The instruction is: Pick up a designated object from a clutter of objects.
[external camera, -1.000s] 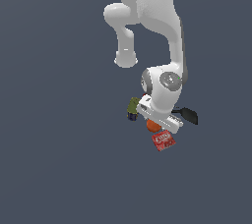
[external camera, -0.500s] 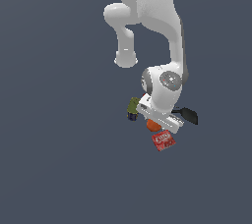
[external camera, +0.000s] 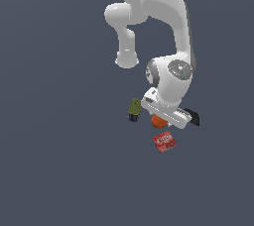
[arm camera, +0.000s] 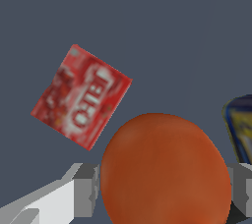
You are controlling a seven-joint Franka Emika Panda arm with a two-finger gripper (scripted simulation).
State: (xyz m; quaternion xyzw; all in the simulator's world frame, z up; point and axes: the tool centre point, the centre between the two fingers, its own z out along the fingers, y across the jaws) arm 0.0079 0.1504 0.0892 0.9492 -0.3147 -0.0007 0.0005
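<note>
Since a second ago the arm has visibly shifted slightly up, though the tool (arm camera: 162, 188) remains low over the tabletop (external camera: 59, 160), its grey pads (arm camera: 86, 188) touching both sides of the smooth round orange-red ball (arm camera: 165, 174), apparently grasping it, so lifting looks just begun. Beside it, the flat red square packet (arm camera: 81, 96) bears blurred, unreadable white print.

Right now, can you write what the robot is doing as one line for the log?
phase: lifting | gripper: fingers either side of smooth round orange ball | flat red square packet: beside, apart | lift: just begun
</note>
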